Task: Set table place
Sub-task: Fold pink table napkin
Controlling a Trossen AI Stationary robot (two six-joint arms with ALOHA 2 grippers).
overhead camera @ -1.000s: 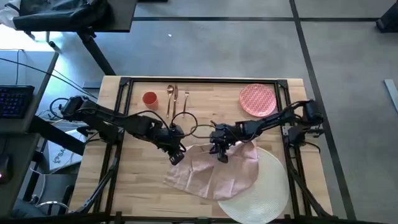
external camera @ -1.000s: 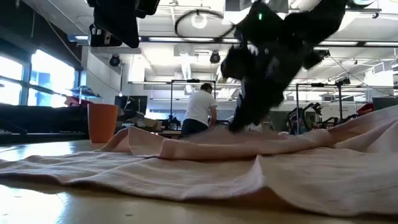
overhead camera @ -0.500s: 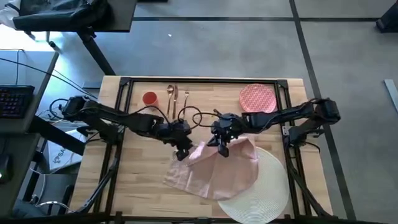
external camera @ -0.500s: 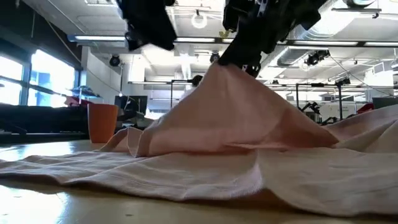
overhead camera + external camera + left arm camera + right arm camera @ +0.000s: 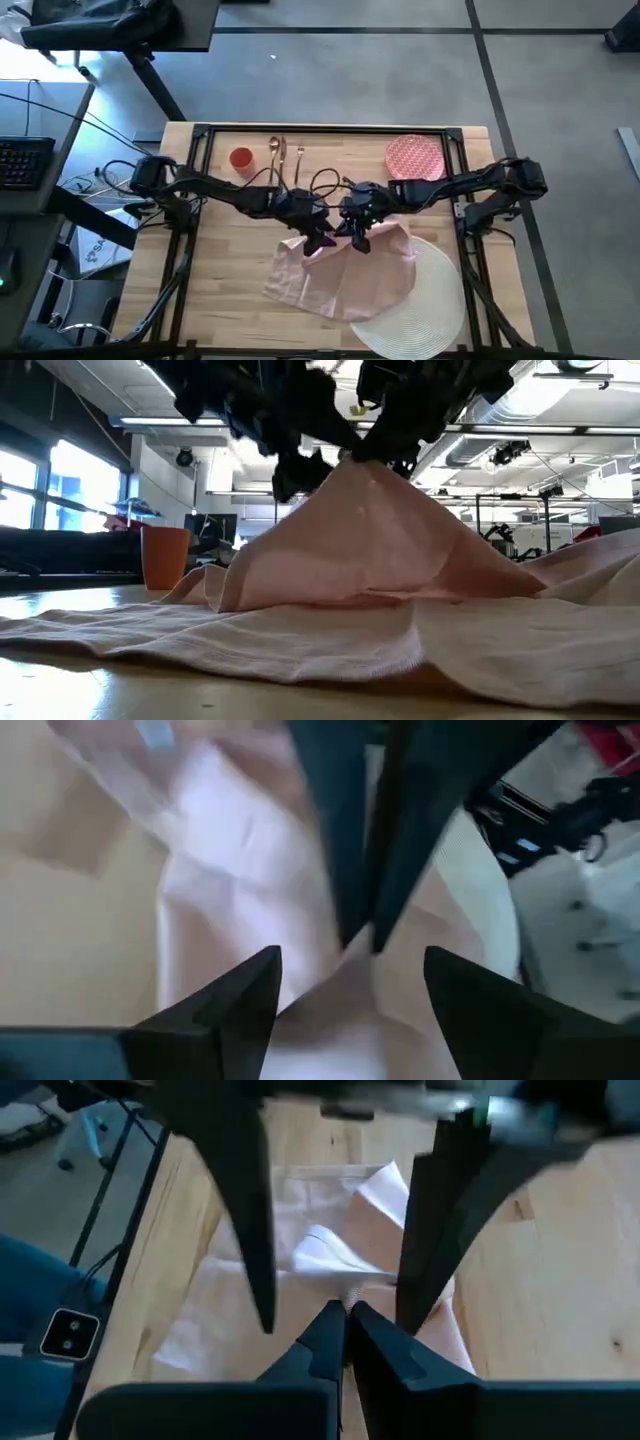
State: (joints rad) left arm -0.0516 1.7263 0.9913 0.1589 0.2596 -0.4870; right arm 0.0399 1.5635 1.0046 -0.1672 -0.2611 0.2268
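Two grippers meet mid-table. High view: right gripper (image 5: 360,238) pinches the napkin (image 5: 345,275), which lies half over the woven placemat (image 5: 425,305); left gripper (image 5: 318,240) sits just beside the pinch, fingers spread.
Low view: cloth peaks in a tent under the right gripper; the cup (image 5: 165,557) stands far behind.
Left wrist view: raised fold sits between open fingers (image 5: 240,1005), dead ahead.
Right wrist view: fingers (image 5: 325,1335) closed on the fold.

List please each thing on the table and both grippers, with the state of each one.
napkin: crumpled, pinched up into a peak
right gripper: shut on napkin
left gripper: open, beside the peak
placemat: flat, partly under napkin
plate: flat, empty
cup: upright
cutlery: lying side by side
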